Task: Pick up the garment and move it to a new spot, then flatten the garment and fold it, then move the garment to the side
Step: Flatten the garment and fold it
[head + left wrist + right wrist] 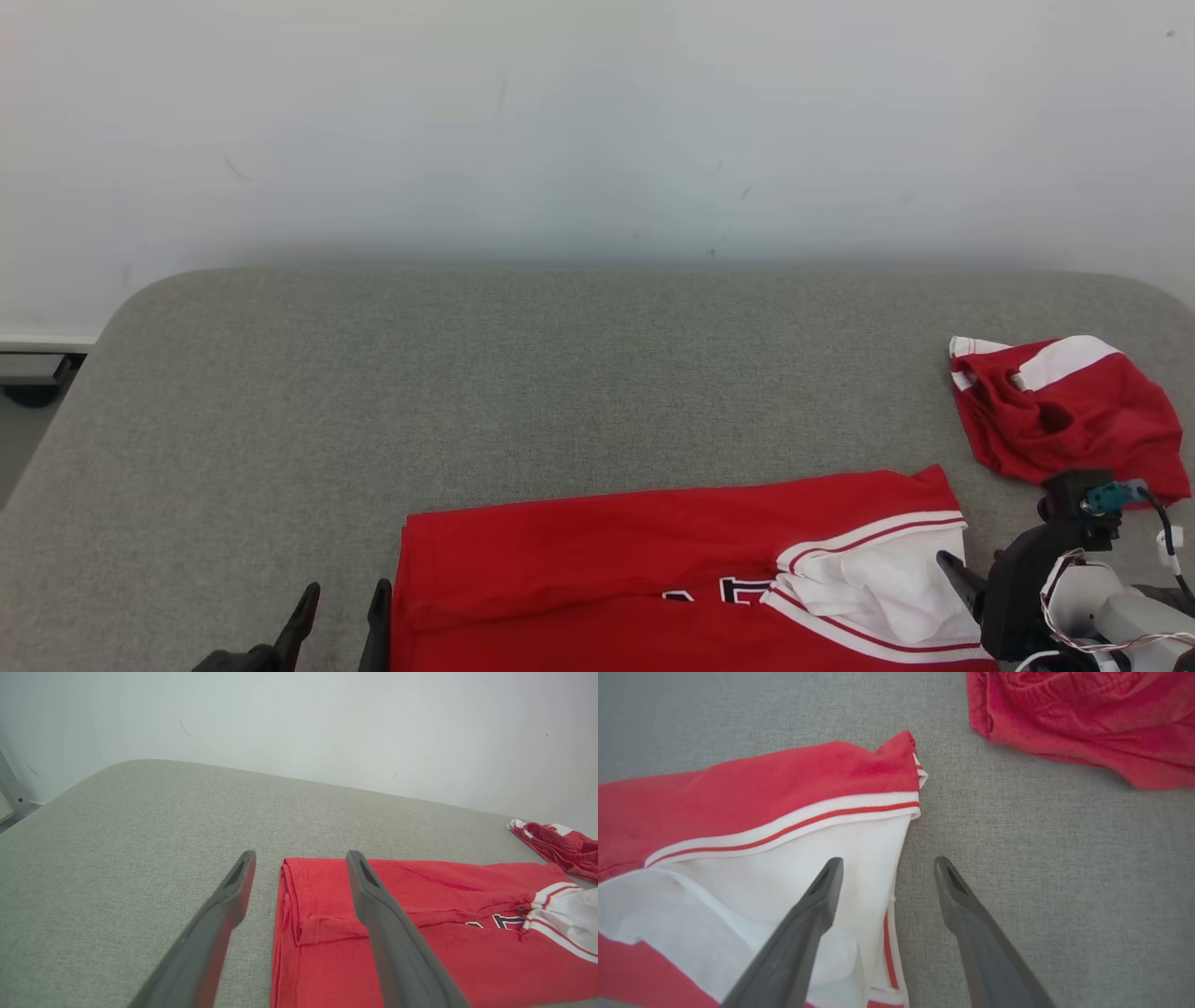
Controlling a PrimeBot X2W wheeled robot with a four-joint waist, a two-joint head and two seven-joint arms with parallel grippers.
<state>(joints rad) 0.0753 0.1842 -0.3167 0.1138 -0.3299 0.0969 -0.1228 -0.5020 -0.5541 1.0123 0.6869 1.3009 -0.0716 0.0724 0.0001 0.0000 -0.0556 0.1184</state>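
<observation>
Head view, from left to right: the left end effector (345,588) is seen at the bottom edge, at the left hem of the red jersey (597,560). Its fingers are spread apart and nothing is held between them. The jersey is laid as a long folded band along the near edge of the grey surface (560,373), with its white-trimmed armhole turned towards the right. There the right end effector (887,860) is held over the jersey's right edge, jaws likewise apart and empty. In the right wrist view, one finger is seen above the white lining and the other above bare surface. Further right, a crumpled red-and-white garment (1064,420) is seen well apart from the jersey.

The fold is judged to be partly made, and a grasp at both ends appears to be called for next. All layers at each edge should be taken together, low against the surface. Both ends should be raised evenly so that the band is not skewed or opened. The loose white lining could easily be missed.

Counted: two end effectors, two garments, one surface.
</observation>
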